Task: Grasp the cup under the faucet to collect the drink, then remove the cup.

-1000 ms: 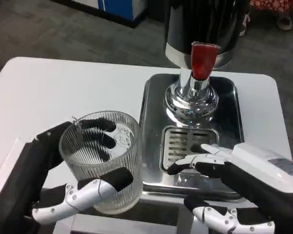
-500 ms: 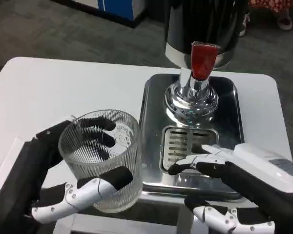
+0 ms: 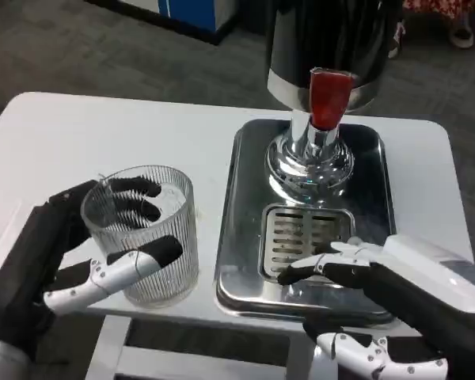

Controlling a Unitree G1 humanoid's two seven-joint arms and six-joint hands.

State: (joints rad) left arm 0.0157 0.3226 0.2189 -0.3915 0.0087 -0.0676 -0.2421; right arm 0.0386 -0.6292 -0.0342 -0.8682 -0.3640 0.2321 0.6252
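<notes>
At the bottom right of the frame the right hand (image 3: 364,305) rests over the near edge of the metal tray (image 3: 245,237), its fingers (image 3: 317,267) spread and holding nothing, tips reaching toward the slotted drain grate (image 3: 305,237). At the lower left the left hand (image 3: 79,261) grips the ribbed glass cup (image 3: 142,233), with fingers wrapped round the front wall and others showing through the glass behind it. The cup is held upright above the white tabletop (image 3: 103,134), just beside the tray's left edge and well clear of the faucet; whether it holds any drink cannot be told, since the glass looks clear. Farther back, in the upper middle of the frame, the chrome faucet (image 3: 310,154) with its red lever (image 3: 329,96) hangs from the dark dispenser (image 3: 332,39) over the tray. Judging from this, the cup is grasped and is held away from the faucet, so the placing looks still to be done; what may remain is setting it on the drain grate.
</notes>
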